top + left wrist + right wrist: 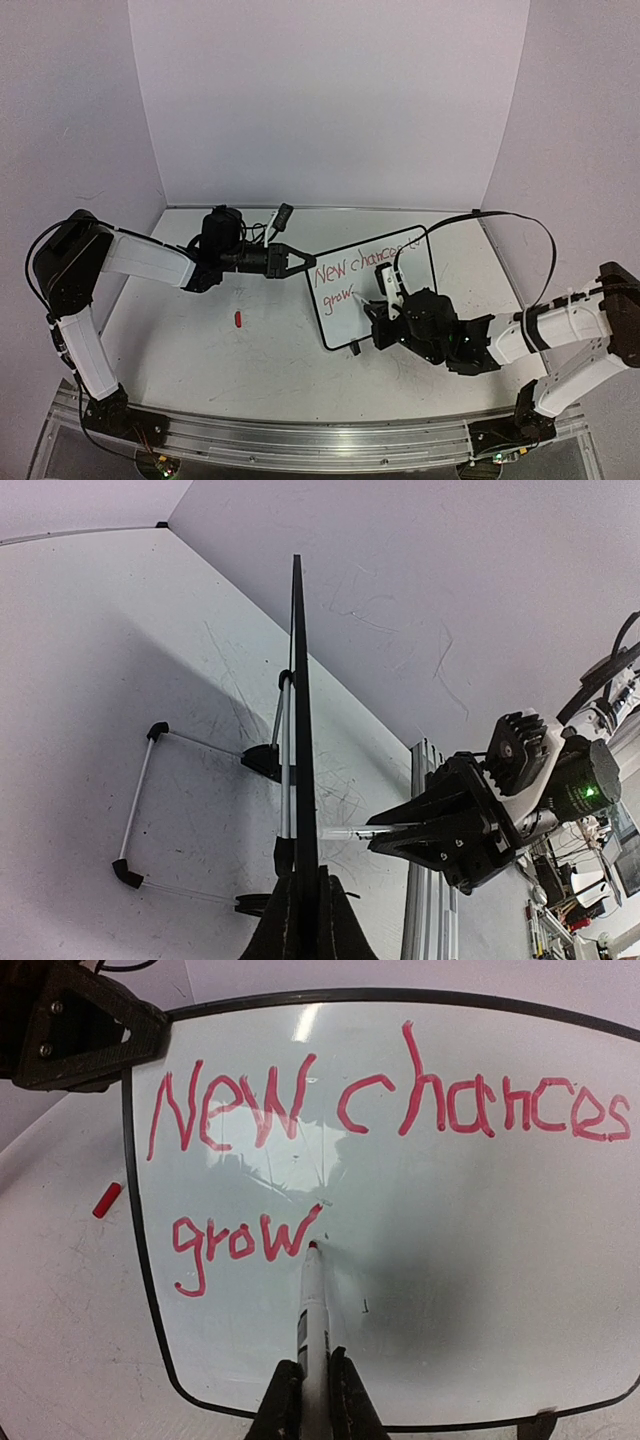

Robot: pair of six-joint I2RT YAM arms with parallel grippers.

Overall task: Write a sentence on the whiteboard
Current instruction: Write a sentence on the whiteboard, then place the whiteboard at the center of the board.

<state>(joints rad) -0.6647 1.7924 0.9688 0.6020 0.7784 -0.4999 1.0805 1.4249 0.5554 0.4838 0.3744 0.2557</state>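
The whiteboard (375, 285) stands tilted in the middle of the table, black-framed, with "New chances" and "grow" (245, 1240) in red on it. My left gripper (300, 259) is shut on the board's upper left edge; in the left wrist view the board's edge (300, 730) runs up from between the jaws. My right gripper (385, 310) is shut on a white marker (312, 1310) with a red tip. The tip sits at the board's face just right of the "w" in "grow". From the left wrist camera the marker (350, 831) points sideways at the board.
A red marker cap (239, 319) lies on the white tabletop left of the board, also visible as the cap (106, 1200) in the right wrist view. White walls close in the back and sides. An aluminium rail (300, 435) runs along the near edge.
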